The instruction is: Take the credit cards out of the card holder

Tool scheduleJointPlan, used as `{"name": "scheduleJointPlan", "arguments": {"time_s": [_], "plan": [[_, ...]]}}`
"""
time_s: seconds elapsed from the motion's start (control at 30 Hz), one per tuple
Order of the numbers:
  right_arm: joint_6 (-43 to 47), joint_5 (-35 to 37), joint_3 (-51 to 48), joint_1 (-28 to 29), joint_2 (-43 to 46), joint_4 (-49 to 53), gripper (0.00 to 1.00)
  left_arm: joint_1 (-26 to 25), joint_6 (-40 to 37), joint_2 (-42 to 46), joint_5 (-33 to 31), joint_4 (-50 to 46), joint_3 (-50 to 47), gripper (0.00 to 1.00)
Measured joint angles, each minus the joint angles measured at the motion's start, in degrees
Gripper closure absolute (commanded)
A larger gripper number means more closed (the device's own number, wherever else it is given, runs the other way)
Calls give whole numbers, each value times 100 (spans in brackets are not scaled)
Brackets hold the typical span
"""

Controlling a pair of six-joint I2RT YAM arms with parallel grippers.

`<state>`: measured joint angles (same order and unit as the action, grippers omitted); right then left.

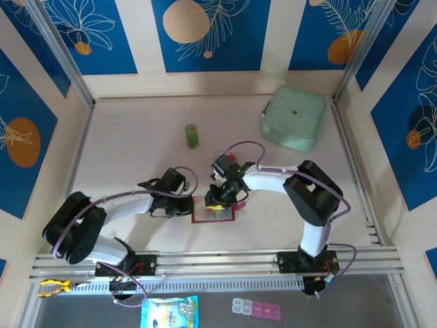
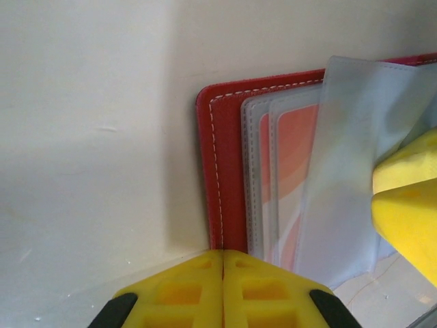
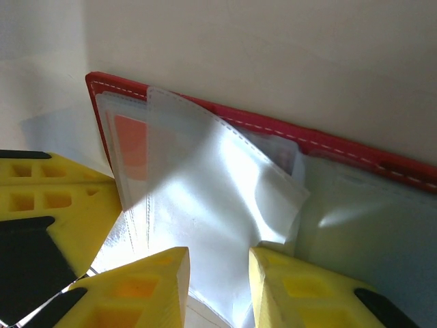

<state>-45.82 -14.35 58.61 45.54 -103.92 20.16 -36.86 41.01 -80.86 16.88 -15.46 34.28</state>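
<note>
The small flat red folding card holder [image 1: 205, 217] lies open on the pale worktop [image 1: 130, 137], close to the near edge and right between the two arms. From above, the left claw [image 1: 186, 205] is at the holder's left edge and the right claw [image 1: 222, 199] is over its upper right part.

In the left wrist view, the left claw [image 2: 223, 254] is closed tight with its yellow fingertips pressed together. The tips sit against the near edge of the red cover [image 2: 225, 171], by the white stitching. An orange-and-pale credit card [image 2: 297, 150] is still tucked inside the greyish clear pockets (I can make out only this one, and there may be more behind it). A loose clear plastic pocket leaf [image 2: 355, 150] curls up off the stack towards the other arm's yellow finger [image 2: 410, 219].

In the right wrist view, the right claw [image 3: 218, 256] stands narrowly apart, with a plain gap between its two yellow fingers. The crumpled leaf [image 3: 205, 184] runs down into that gap. The orange card [image 3: 130, 143] shows through a pocket near the holder's corner, and the red rim [image 3: 341, 147] lies beyond it.

Farther back on the worktop, well apart from all this, are a large mint-green pouch [image 1: 294, 117] and a small green bottle [image 1: 192, 135] standing upright.
</note>
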Motion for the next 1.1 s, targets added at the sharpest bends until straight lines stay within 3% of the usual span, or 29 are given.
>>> {"name": "scheduleJointPlan", "arguments": {"time_s": [0.43,1.1], "plan": [[326,-223,-293,-68,105,-343,71,11,81,455,-7,-219,380,87],[793,-951,-708,-199,61,-1117,74,-81,546,-9,214,350,391,74]]}}
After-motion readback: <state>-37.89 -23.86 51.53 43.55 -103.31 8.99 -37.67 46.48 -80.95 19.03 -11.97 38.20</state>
